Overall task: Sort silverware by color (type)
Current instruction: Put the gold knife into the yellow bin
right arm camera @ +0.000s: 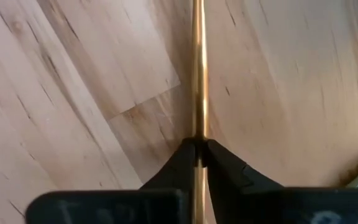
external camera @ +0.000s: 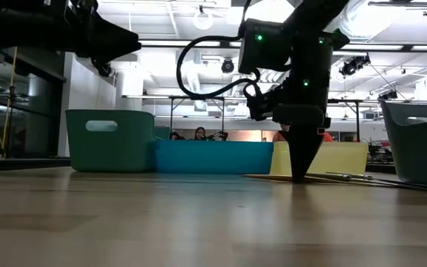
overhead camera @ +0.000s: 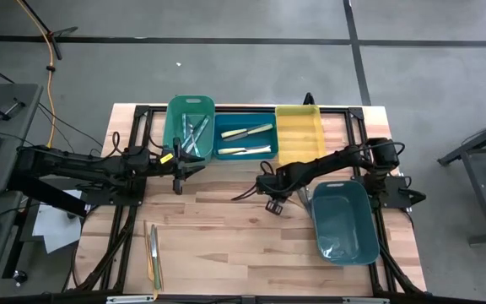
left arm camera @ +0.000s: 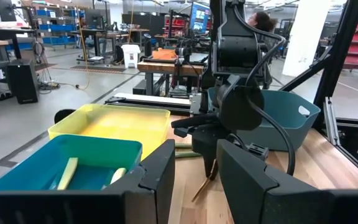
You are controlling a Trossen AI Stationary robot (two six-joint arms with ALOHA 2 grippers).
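My right gripper (overhead camera: pixel 270 192) points down at the table's middle, shut on a thin brownish-gold utensil (right arm camera: pixel 197 68) that shows as a thin line (overhead camera: pixel 245 196) running toward the left. My left gripper (left arm camera: pixel 194 180) is open and touches nothing; it hovers beside the green bin (overhead camera: pixel 191 127), which holds several utensils. Four yellow-handled utensils (overhead camera: pixel 247 132) lie in the blue bin (overhead camera: pixel 245 154). More utensils (overhead camera: pixel 153 252) lie flat near the table's near-left corner. My right gripper pinches the brownish-gold utensil's shaft (right arm camera: pixel 197 134) between its two fingertips (right arm camera: pixel 182 155). The fingers come from above, pointing down, and lie across the shaft. The utensil stretches out ahead of the fingers, low along the wooden table top (external camera: pixel 300 176).
The yellow bin (overhead camera: pixel 300 135) stands at the far edge, right of the blue bin. A grey-blue bin (overhead camera: pixel 344 221) sits at the near right, close to my right arm. Bare wood lies between the two arms. People (external camera: pixel 199 133) sit in the room behind.
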